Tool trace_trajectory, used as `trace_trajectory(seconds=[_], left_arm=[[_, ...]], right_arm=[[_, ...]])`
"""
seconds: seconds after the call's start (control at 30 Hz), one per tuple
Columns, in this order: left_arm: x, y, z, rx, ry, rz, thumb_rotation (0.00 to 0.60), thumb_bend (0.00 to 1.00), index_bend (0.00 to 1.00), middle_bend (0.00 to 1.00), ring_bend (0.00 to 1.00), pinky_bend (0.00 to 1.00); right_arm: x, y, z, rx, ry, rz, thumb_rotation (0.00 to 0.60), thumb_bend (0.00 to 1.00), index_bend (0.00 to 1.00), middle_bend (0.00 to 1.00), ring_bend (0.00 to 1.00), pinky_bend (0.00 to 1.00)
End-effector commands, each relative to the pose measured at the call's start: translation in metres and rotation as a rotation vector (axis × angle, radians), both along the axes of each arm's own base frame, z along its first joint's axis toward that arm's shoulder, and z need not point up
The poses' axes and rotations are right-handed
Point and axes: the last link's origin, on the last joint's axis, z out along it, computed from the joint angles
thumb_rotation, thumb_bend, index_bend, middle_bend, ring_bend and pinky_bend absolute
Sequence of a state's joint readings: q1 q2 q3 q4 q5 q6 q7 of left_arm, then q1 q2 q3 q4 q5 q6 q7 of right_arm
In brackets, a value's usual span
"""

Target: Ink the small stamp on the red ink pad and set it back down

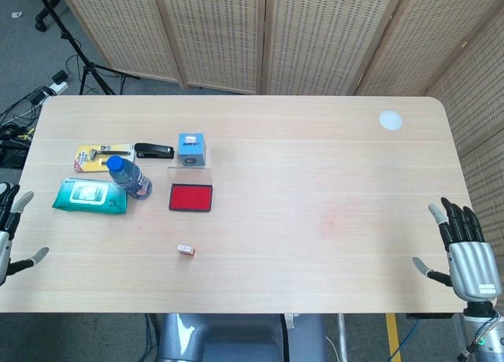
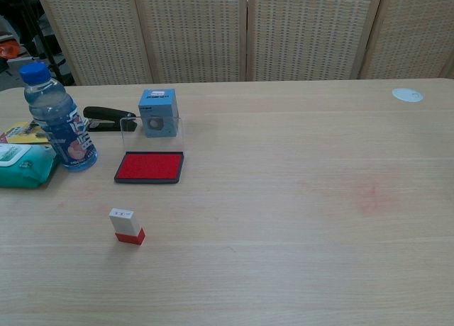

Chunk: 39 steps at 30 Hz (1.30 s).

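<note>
The stamp (image 2: 127,226) stands upright on the table (image 1: 315,189), alone near the front edge, its white body above a red base; in the head view it shows as a small white and red block (image 1: 186,250). The ink pad (image 2: 150,166) lies open and flat further back, well apart from the stamp, its red surface framed in black, with its clear lid (image 2: 152,132) standing up along the far edge. Just behind the lid sits a blue box (image 2: 157,113), and to the left of that a black stapler (image 2: 108,118) lies lengthwise. A water bottle (image 2: 59,120) with a blue cap stands left of the pad, just beside a green pack of wipes (image 2: 23,164); behind the bottle a yellow card with a razor (image 1: 101,156) lies flat. A white disc (image 1: 390,120) rests near the far right corner of the table, and a faint reddish stain (image 2: 372,193) marks the wood on the right side. Neither hand touches anything. The left hand (image 1: 11,232) shows only in the head view at the left edge of the table, partly cut off by the picture's border, fingers spread apart and holding nothing. The right hand (image 1: 463,248) hangs off the right front corner of the table, back toward the camera, fingers extended and apart, empty. Both hands are well apart from the stamp and the pad. The chest view shows neither hand.
</note>
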<state>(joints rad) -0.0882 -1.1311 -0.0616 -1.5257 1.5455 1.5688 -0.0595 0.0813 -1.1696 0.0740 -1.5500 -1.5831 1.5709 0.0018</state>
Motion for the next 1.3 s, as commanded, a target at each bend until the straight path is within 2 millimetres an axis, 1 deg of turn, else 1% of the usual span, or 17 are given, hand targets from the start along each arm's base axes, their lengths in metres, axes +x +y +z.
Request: trace_trajectory(seconds=[0.03,0.27,0.4,0.43,0.47,0.5,0.53,0.57,0.6,0.63,0.7,0.73,0.83,0.87,1.03,1.17,1.3], left_arm=[[-0.001,0.000,0.000,0.000,0.006,0.006,0.600,0.10,0.00,0.00,0.00,0.00],[-0.003,-0.002,0.002,0.008,0.002,0.014,0.600,0.10,0.00,0.00,0.00,0.00],[-0.001,-0.003,0.001,0.003,-0.010,-0.003,0.600,0.10,0.00,0.00,0.00,0.00],[0.000,-0.003,0.000,-0.003,-0.011,-0.008,0.600,0.10,0.00,0.06,0.02,0.00],[0.000,-0.002,-0.002,-0.012,-0.011,-0.014,0.600,0.11,0.00,0.13,0.07,0.03],[0.000,-0.002,-0.004,-0.017,-0.011,-0.016,0.600,0.11,0.00,0.30,0.19,0.11],[0.000,-0.001,-0.007,-0.023,-0.013,-0.018,0.600,0.12,0.00,0.50,0.38,0.23],[0.000,0.000,-0.010,-0.029,-0.015,-0.018,0.600,0.13,0.00,0.61,0.50,0.33],[0.000,0.000,-0.015,-0.052,-0.026,-0.013,0.600,0.15,0.00,0.73,0.65,0.47],[0.001,0.002,-0.021,-0.077,-0.040,-0.011,0.600,0.16,0.00,0.81,0.75,0.59],[0.005,0.005,-0.031,-0.109,-0.047,-0.015,0.600,0.18,0.01,0.89,0.85,0.74],[0.009,0.007,-0.036,-0.119,-0.038,-0.028,0.600,0.18,0.04,0.92,0.89,0.79],[0.028,0.012,-0.057,-0.187,-0.038,-0.080,0.600,0.18,0.15,0.95,0.92,0.83],[0.035,0.014,-0.063,-0.217,-0.044,-0.097,0.600,0.18,0.16,0.96,0.93,0.84],[0.062,0.034,-0.083,-0.302,-0.030,-0.133,0.600,0.18,0.19,0.96,0.93,0.84],[0.079,0.046,-0.103,-0.403,-0.035,-0.107,0.600,0.18,0.20,0.96,0.93,0.84],[0.095,0.053,-0.123,-0.498,-0.069,-0.071,0.600,0.19,0.28,0.96,0.93,0.84]], right_arm=[[0.000,0.000,-0.003,0.014,0.004,-0.008,0.600,0.00,0.00,0.00,0.00,0.00],[0.002,0.000,-0.004,0.016,0.005,0.002,0.600,0.00,0.00,0.00,0.00,0.00],[0.004,-0.001,-0.003,0.016,0.000,0.006,0.600,0.00,0.00,0.00,0.00,0.00],[0.004,-0.001,-0.003,0.015,0.000,0.006,0.600,0.00,0.00,0.00,0.00,0.00],[0.003,-0.002,-0.003,0.016,-0.001,0.003,0.600,0.00,0.00,0.00,0.00,0.00],[0.003,-0.002,-0.003,0.018,-0.003,0.000,0.600,0.00,0.00,0.00,0.00,0.00],[0.002,-0.002,-0.003,0.020,-0.004,-0.004,0.600,0.00,0.00,0.00,0.00,0.00],[0.002,-0.002,-0.003,0.021,-0.005,-0.007,0.600,0.00,0.00,0.00,0.00,0.00],[0.001,-0.003,-0.003,0.021,-0.005,-0.008,0.600,0.00,0.00,0.00,0.00,0.00],[0.001,-0.003,-0.002,0.022,-0.005,-0.007,0.600,0.00,0.00,0.00,0.00,0.00],[0.001,-0.003,-0.002,0.019,-0.009,-0.005,0.600,0.00,0.00,0.00,0.00,0.00],[0.001,-0.003,-0.001,0.019,-0.012,-0.004,0.600,0.00,0.00,0.00,0.00,0.00],[0.001,-0.004,-0.001,0.024,-0.018,0.000,0.600,0.00,0.00,0.00,0.00,0.00],[0.001,-0.004,-0.001,0.025,-0.020,-0.001,0.600,0.00,0.00,0.00,0.00,0.00],[-0.001,-0.005,0.002,0.021,-0.037,-0.010,0.600,0.00,0.00,0.00,0.00,0.00],[-0.003,-0.006,0.004,0.020,-0.045,-0.019,0.600,0.00,0.00,0.00,0.00,0.00],[-0.004,-0.007,0.004,0.025,-0.044,-0.023,0.600,0.00,0.00,0.00,0.00,0.00]])
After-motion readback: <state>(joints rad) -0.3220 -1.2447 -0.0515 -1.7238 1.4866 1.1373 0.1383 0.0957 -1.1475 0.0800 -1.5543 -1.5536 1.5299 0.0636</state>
